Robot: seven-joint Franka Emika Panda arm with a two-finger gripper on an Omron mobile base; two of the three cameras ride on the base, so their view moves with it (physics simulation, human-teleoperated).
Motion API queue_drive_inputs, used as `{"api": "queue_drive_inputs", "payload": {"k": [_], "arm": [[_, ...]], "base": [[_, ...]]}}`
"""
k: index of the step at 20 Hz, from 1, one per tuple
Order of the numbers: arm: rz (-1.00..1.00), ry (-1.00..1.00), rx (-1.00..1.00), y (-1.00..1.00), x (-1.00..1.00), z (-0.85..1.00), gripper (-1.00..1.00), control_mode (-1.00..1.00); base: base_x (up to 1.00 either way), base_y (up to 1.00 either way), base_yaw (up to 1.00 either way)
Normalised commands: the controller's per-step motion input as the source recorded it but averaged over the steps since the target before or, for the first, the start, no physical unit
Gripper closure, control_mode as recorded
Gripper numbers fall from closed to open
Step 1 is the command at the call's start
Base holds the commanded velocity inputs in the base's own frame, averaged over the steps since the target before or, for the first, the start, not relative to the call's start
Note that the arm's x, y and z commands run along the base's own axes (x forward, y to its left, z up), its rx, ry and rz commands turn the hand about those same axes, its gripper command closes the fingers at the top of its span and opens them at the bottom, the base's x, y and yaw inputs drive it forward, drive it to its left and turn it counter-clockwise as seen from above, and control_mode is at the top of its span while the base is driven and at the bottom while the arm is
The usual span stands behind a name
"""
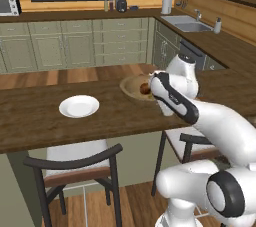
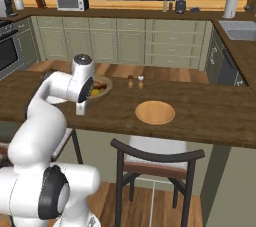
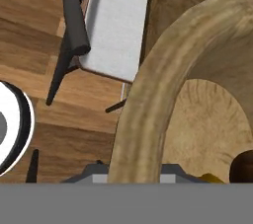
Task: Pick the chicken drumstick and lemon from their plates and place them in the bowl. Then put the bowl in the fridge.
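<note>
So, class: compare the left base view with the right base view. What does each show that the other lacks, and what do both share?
Left base view: the white plate, bare, on the counter, and the sink at the back right.

Right base view: the wooden plate, also bare, the lemon in the bowl, two small shakers, and a microwave on the far worktop.

Both: the bowl with the brown drumstick inside, the arm bent down at its rim, and the green cabinets.
</note>
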Motion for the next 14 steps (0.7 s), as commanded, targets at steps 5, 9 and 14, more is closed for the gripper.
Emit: {"api": "queue_drive_inputs", "payload": {"k": [5,9,14], "arm": [[-0.20,-0.36,-0.08,-0.03,-0.96,0.20,1.00,-1.00],[-0.44,0.02,0.04,0.12,-0.34,0.34,1.00,-1.00],[0.05,0.27,0.09,-0.10,-0.10,0.49,1.00,-1.00]], "base": [[0.00,0.00,0.00],[0.00,0.00,0.00],[0.00,0.00,0.00]]}}
